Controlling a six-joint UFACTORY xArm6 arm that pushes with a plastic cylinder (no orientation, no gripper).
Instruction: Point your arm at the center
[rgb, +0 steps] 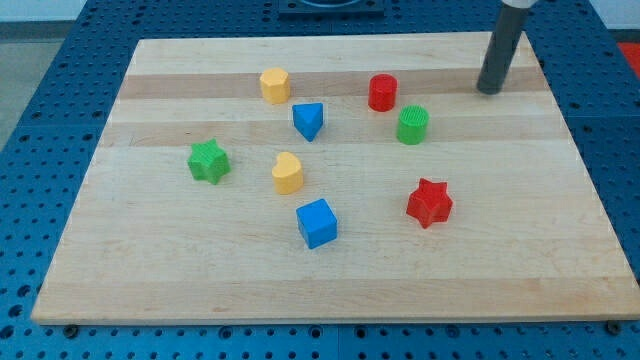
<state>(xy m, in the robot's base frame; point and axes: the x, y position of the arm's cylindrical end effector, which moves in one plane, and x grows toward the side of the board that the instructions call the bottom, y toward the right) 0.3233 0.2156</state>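
Note:
My tip rests on the wooden board near its top right corner, to the right of the red cylinder and up and right of the green cylinder. It touches no block. Around the board's middle lie a blue triangular block, a yellow heart, a blue cube and a red star. A yellow block sits near the top and a green star at the left.
The board lies on a blue perforated table. A dark mount shows at the view's top edge, beyond the board.

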